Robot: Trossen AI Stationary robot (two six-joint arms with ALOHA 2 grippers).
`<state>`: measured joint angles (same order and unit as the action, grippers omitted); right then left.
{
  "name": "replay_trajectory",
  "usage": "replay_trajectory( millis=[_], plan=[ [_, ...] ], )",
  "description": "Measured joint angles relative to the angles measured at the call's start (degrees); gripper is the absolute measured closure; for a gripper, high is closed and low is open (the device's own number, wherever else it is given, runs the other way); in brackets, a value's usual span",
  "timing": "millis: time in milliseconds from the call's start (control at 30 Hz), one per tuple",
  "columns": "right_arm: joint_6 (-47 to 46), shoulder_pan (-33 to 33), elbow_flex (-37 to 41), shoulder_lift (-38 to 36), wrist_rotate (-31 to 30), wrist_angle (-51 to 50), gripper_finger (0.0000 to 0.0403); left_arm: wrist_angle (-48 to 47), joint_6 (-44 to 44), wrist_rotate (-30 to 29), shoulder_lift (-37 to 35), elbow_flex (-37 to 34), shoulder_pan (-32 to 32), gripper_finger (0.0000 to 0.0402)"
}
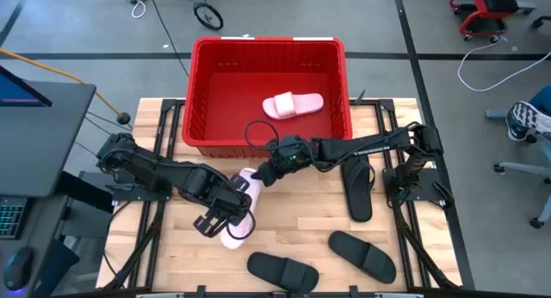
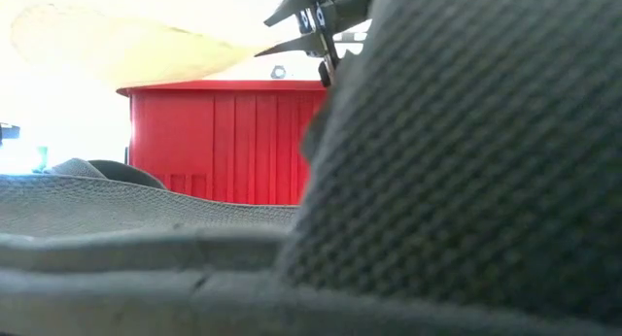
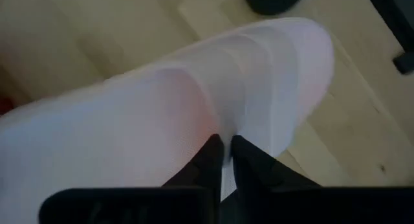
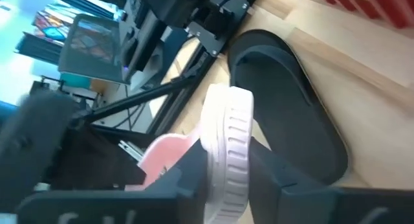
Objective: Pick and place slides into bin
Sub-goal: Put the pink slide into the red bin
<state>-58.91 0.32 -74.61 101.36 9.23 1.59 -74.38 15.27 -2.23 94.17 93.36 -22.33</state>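
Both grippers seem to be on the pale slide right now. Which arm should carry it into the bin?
Probably the right. The right gripper grips the pale slide by its sole edge, just beside the bin front wall. The left gripper pinches the strap farther from the bin, so it would have the longer reach.

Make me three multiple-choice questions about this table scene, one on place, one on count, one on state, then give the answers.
1. Where is the pale slide that no hand touches?
A. In the red bin
B. On the floor
C. Under a black slide

2. How many black slides lie on the table?
A. One
B. Three
C. Five

3. What is the second pale slide's state?
A. Lying alone
B. Gripped by both the left hand and the right hand
C. Inside the bin

Answers: A, it lies on the bin floor; B, high view shows three; B, wrist views show fingers pinching it.
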Motion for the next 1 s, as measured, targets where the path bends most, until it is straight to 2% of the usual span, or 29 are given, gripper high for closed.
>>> replay_trajectory(
  millis=[200,467,533,633,767,1000],
  plan=[
    [0.9,0.2,0.0,0.0,0.4,-2.7,0.0338,-0.1,-11.4,-3.7,-0.1,0.0,0.1,0.0319],
    [1.2,0.2,0.0,-0.4,-1.3,-3.1,0.034,-0.4,-12.5,-4.3,-0.1,0.0,0.0,0.0252],
    [1.9,-0.1,0.1,-1.7,-2.9,-3.0,0.034,-0.5,-16.1,-4.2,-0.1,0.0,0.0,0.0242],
    [2.6,-1.6,0.1,-5.0,-6.0,-2.3,0.034,-1.0,-25.1,-3.8,-0.1,0.0,0.0,0.0237],
    [5.4,-3.5,0.1,-10.1,-7.0,-3.3,0.034,-2.6,-33.0,-3.0,-0.1,0.0,-0.1,0.0245],
    [10.9,-7.1,0.1,-16.8,-9.5,-9.2,0.034,-3.0,-38.0,-7.3,-0.4,0.7,-1.0,0.0254]
  ],
)
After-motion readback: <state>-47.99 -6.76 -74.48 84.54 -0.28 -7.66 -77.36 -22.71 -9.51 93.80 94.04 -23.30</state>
